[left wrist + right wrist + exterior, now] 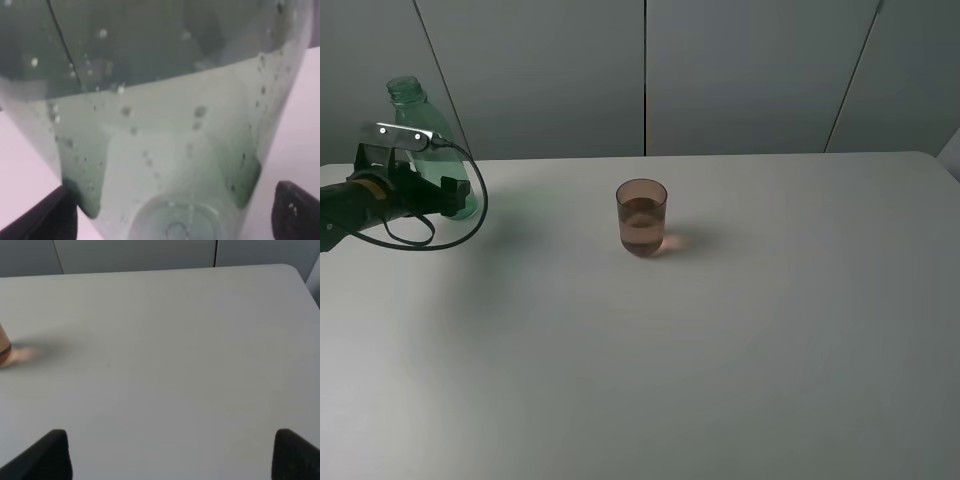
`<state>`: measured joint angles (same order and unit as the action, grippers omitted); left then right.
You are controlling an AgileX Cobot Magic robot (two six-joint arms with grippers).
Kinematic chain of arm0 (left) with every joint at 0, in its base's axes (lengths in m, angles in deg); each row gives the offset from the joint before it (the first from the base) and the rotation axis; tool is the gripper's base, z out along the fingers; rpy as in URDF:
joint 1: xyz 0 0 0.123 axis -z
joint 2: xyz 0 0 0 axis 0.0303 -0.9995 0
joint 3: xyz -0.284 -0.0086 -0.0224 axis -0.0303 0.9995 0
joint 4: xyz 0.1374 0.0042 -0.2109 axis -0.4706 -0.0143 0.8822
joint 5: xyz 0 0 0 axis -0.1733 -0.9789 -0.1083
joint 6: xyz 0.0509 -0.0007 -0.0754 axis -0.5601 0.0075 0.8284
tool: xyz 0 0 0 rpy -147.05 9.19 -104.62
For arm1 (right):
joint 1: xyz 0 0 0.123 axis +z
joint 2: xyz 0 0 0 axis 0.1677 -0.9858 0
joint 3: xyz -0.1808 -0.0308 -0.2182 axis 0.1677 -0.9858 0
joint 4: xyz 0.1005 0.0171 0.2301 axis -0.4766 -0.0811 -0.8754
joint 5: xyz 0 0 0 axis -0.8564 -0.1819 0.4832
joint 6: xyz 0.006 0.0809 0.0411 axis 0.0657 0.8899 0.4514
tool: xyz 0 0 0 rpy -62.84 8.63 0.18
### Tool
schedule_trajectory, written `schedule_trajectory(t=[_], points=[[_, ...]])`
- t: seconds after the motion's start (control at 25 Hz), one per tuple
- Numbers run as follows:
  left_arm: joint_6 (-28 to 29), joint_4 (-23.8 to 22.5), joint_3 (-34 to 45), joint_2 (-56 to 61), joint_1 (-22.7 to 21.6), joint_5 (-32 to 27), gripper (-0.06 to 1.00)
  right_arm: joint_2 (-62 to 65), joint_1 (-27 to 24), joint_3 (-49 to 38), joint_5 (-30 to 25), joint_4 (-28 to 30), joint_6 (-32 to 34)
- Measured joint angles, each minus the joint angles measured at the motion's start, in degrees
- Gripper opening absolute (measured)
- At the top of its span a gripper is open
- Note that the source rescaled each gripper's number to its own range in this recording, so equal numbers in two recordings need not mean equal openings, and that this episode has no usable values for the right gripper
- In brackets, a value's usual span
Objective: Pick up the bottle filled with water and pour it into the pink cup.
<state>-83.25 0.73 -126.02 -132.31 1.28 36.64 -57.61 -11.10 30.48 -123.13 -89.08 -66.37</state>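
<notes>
White table (pixel 720 380), grey panelled wall (pixel 740 70)
You are seeing the bottle (pixel 418 120) standing near the far left edge between spread left gripper (pixel 460 195) fingers; pink cup (pixel 641 218) sitting mid-table; right gripper (pixel 170 455) jaws gaping.

Light is dim and even, with the pale grey tabletop (pixel 740 350) darkening toward 7 o'clock in the high view. The small translucent brownish-pink plastic tumbler (pixel 641 217) casts a soft pinkish glow toward 3 o'clock. The tall transparent green plastic bottle (pixel 420 125) throws a faint green tint on the table. The left wrist view is soft and blurred, droplets unsharp; the right wrist view is slightly hazy.
</notes>
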Motion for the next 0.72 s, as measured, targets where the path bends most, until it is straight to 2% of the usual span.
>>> schedule_trajectory(t=[0.28,0.4,0.52,0.72], points=[[-1.32,0.69,4.83,7.27,0.0,-7.17,1.0,0.0,0.0,0.0,0.0,0.0,0.0],[-1.32,0.95,5.56,13.19,0.0,-15.44,1.0,0.0,0.0,0.0,0.0,0.0,0.0],[1.31,1.23,5.55,19.96,0.0,-24.91,1.0,0.0,0.0,0.0,0.0,0.0,0.0],[2.69,2.08,5.55,32.95,0.0,-43.16,1.0,0.0,0.0,0.0,0.09,0.0,0.0]])
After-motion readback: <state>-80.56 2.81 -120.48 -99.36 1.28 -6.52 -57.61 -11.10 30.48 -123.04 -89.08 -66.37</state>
